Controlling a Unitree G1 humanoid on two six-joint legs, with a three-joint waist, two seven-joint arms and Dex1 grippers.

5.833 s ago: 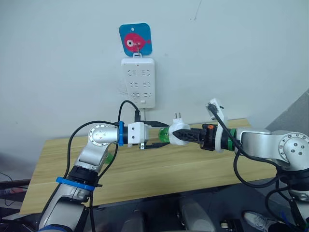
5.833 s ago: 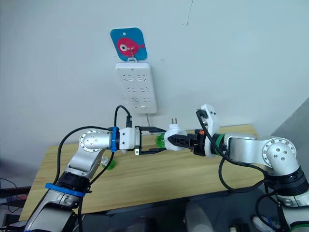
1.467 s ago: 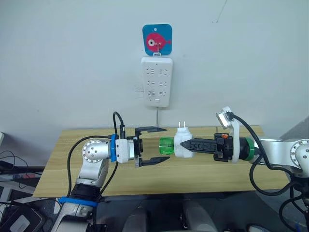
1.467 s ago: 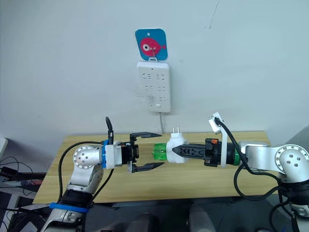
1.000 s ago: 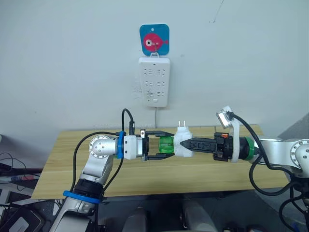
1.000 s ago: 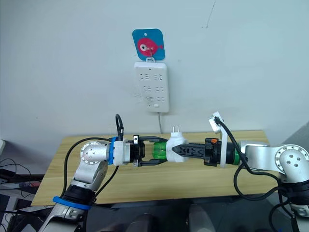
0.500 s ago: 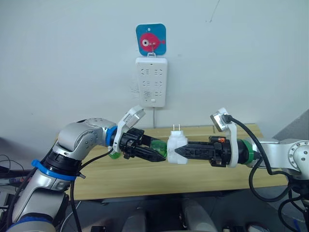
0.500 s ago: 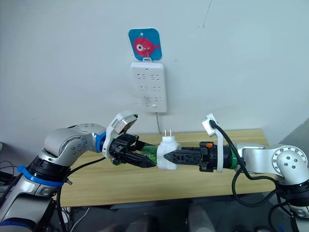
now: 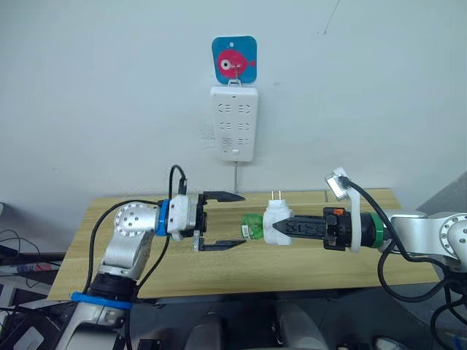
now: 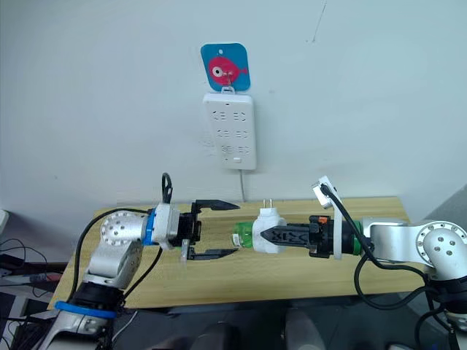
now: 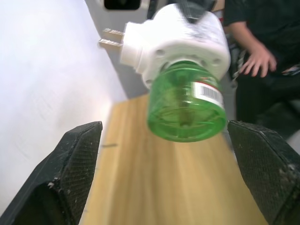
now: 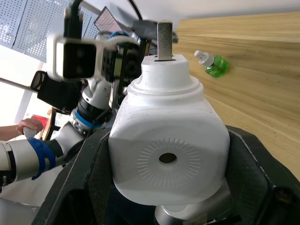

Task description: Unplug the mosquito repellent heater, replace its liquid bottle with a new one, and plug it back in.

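The mosquito repellent heater (image 9: 276,216), a small white unit with two prongs pointing up, is held in the air over the table with my right gripper (image 9: 284,227) shut on its body. A green liquid bottle (image 9: 252,227) sticks out of its underside toward my left arm. My left gripper (image 9: 243,220) is open, and its fingers (image 11: 70,173) stand wide on either side of the bottle's (image 11: 185,105) end without touching it. Another green bottle (image 12: 211,63) stands on the table behind my left arm.
A white power strip (image 9: 234,122) hangs on the wall under a blue fish hook (image 9: 234,60), above the wooden table (image 9: 219,270). A person (image 11: 255,47) stands past the table's right end, and a person's hand (image 12: 26,127) shows beyond my left arm.
My left gripper, which was shut on the green bottle with its wrist twisted, has let go, turned level and drawn back leftward. My right gripper still holds the heater.
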